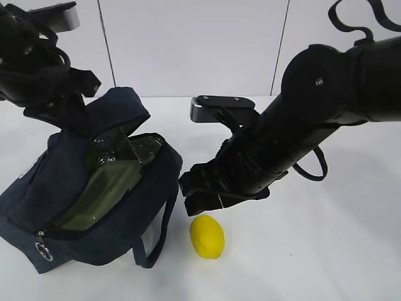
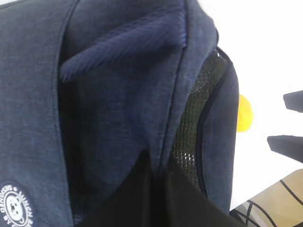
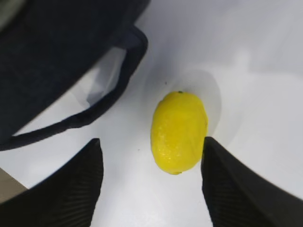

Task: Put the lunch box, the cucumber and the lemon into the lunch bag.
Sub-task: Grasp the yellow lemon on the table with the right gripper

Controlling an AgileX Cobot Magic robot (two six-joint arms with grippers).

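The navy lunch bag (image 1: 37, 194) lies on the left with its top open. Inside it I see the lunch box (image 1: 109, 188) with its sage-green lid, and the dark green cucumber (image 1: 105, 148) beside it at the back. My left gripper (image 1: 81, 122) is shut on the lunch bag's raised flap (image 2: 123, 94), and its dark fingers (image 2: 132, 198) pinch the fabric. The yellow lemon (image 1: 207, 236) rests on the table right of the bag. My right gripper (image 1: 203, 197) hangs open just above it. In the right wrist view the lemon (image 3: 179, 132) lies between the fingers (image 3: 78, 184), close to the right one.
A loop handle (image 3: 102, 101) of the bag lies on the white table (image 1: 313, 251) just left of the lemon. The right arm's black body stretches across the right half of the exterior view. A white wall stands behind.
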